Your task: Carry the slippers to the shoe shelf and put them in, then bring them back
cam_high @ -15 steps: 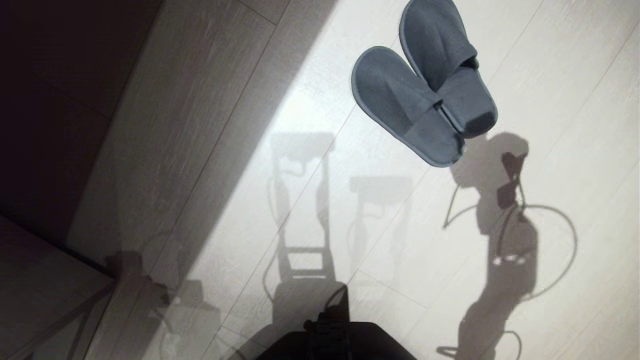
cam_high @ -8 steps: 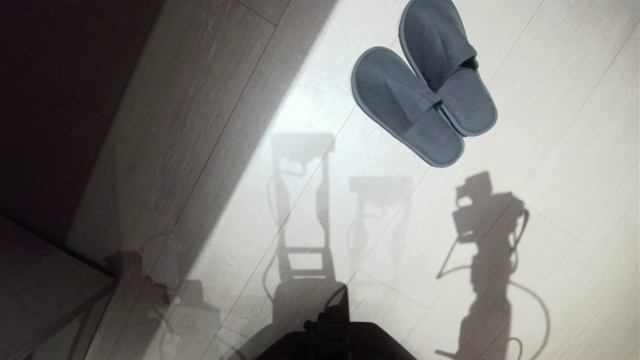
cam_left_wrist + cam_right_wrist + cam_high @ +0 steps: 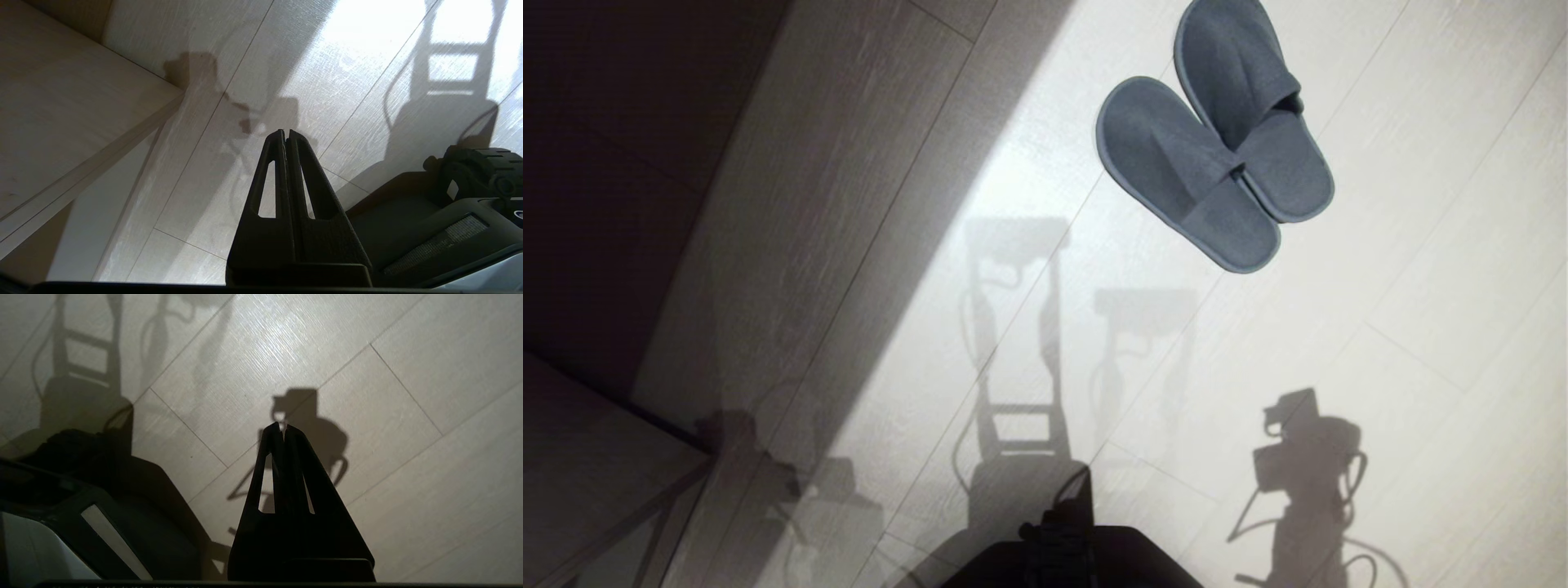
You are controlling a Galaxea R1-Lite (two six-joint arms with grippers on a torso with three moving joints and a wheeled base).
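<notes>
Pale plank floor (image 3: 1421, 245); the slippers (image 3: 1217, 155) lie overlapped. They look soft, light, floppy; I'd pinch both upper bands. My left tool (image 3: 286, 136) and right tool (image 3: 282, 428) are closed, empty.

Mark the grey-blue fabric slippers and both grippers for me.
grey-blue fabric slippers (image 3: 1217, 147): head view, where the pair overlaps.
left gripper (image 3: 286, 136): left wrist view, shut fingertips.
right gripper (image 3: 282, 428): right wrist view, shut fingertips.

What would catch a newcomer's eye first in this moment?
The grey-blue slippers stand out, lying side by side and overlapping on the pale plank floor at the upper right of the head view. Next come the hard shadows of the robot across the sunlit boards. Both the left gripper and the right gripper are empty, jaws shut.
</notes>
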